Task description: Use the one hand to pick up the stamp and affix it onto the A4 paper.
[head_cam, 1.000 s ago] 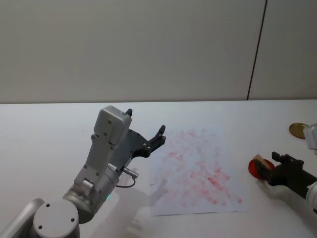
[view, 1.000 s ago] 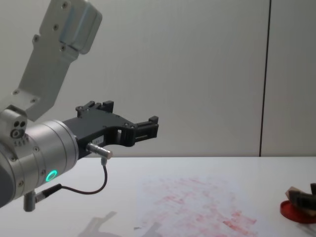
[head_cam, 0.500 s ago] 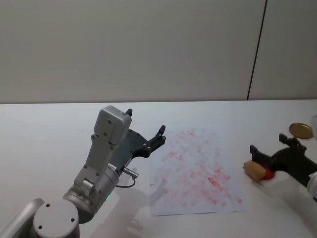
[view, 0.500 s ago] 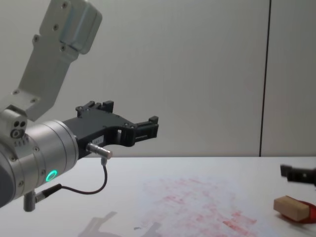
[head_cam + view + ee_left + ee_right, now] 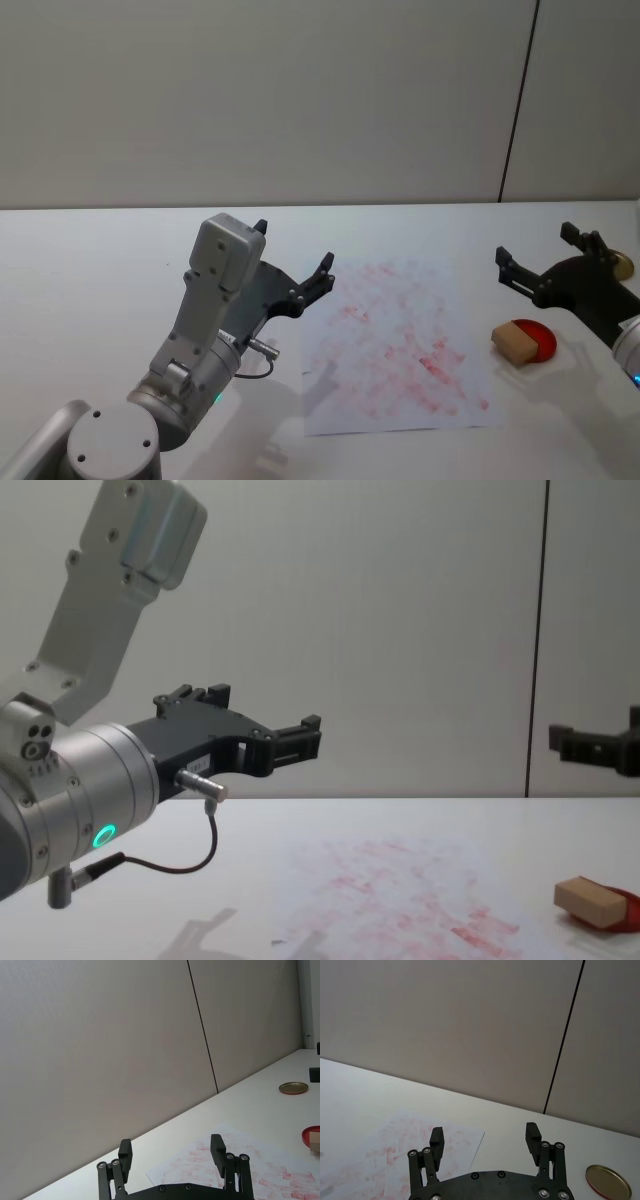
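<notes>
The left gripper (image 5: 292,262) is hanging above the bench's left half, just left of the A4 paper (image 5: 395,345), its arm bent up at the elbow and its fingers spread wide and holding nothing. In the chest view that gripper (image 5: 250,720) is pointing level toward the right, well above the tabletop (image 5: 400,820).

The paper is lying flat in the middle of the bench, blotched all over with faint red ink marks.

Moving right, the stamp (image 5: 515,342) is sitting just off the paper's right edge, resting partly on the red ink pad (image 5: 535,338), tilted a little in the chest view (image 5: 590,901). It is a small wooden block, so likely light and rigid, not slippery and not fragile; the two long side faces look like the place to pinch it, with the inked face kept downward. The block being propped on the pad could make it rock as fingers close.

Above it, near the bench's right edge, the right gripper (image 5: 540,260) is hovering clear of the stamp, fingers spread wide and empty, angled forward and leftward. A brass-coloured round lid (image 5: 609,1180) is lying beyond it toward the far right corner.
</notes>
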Controlling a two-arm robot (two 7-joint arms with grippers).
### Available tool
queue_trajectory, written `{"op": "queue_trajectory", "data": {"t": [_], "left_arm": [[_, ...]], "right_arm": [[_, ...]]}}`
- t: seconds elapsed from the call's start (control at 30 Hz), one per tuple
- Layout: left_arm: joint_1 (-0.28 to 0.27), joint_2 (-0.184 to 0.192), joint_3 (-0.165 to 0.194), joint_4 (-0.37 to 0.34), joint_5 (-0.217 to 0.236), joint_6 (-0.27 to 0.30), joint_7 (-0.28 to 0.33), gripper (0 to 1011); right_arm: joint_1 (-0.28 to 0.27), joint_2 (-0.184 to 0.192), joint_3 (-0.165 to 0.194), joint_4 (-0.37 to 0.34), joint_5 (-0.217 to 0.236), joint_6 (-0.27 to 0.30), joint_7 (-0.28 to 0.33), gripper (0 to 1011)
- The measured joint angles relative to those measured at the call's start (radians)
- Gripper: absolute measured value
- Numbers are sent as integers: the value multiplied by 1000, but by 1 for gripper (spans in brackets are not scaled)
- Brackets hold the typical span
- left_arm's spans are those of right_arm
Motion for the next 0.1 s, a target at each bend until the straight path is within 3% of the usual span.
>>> {"op": "queue_trajectory", "data": {"t": [0.1], "left_arm": [[0, 0, 0, 0, 0, 0, 0, 993]], "right_arm": [[-4, -2, -1, -18, -1, -3, -11, 1001]]}}
